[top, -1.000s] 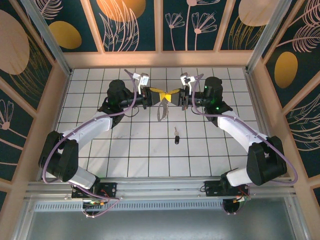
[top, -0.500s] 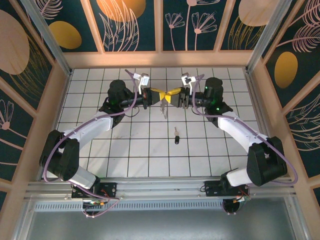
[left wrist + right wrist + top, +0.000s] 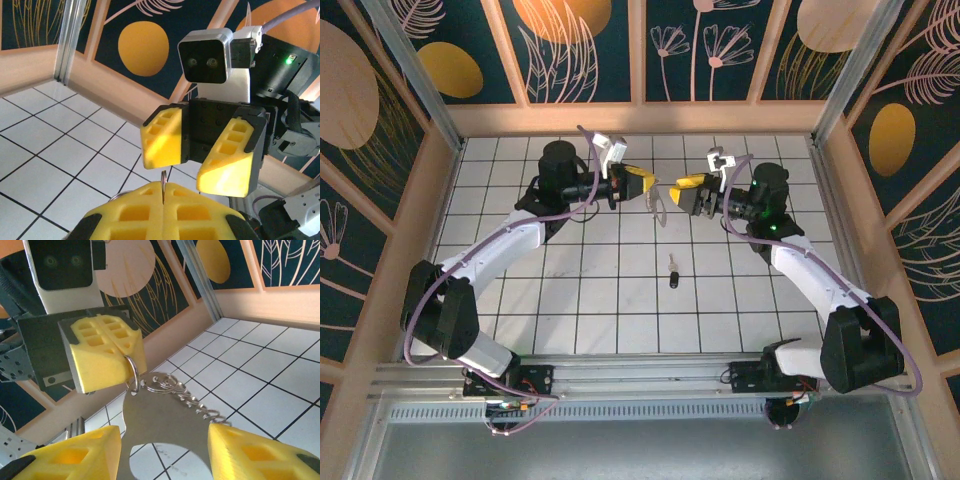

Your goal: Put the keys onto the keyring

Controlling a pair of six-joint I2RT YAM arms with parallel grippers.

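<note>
One black-headed key (image 3: 673,272) lay loose on the near part of the table (image 3: 570,300), not yet threaded. Beyond it, the left gripper (image 3: 646,186) was clenched on the keyring (image 3: 658,209), held in the air, and the right gripper (image 3: 676,190) stood released and empty just beside it.
</note>
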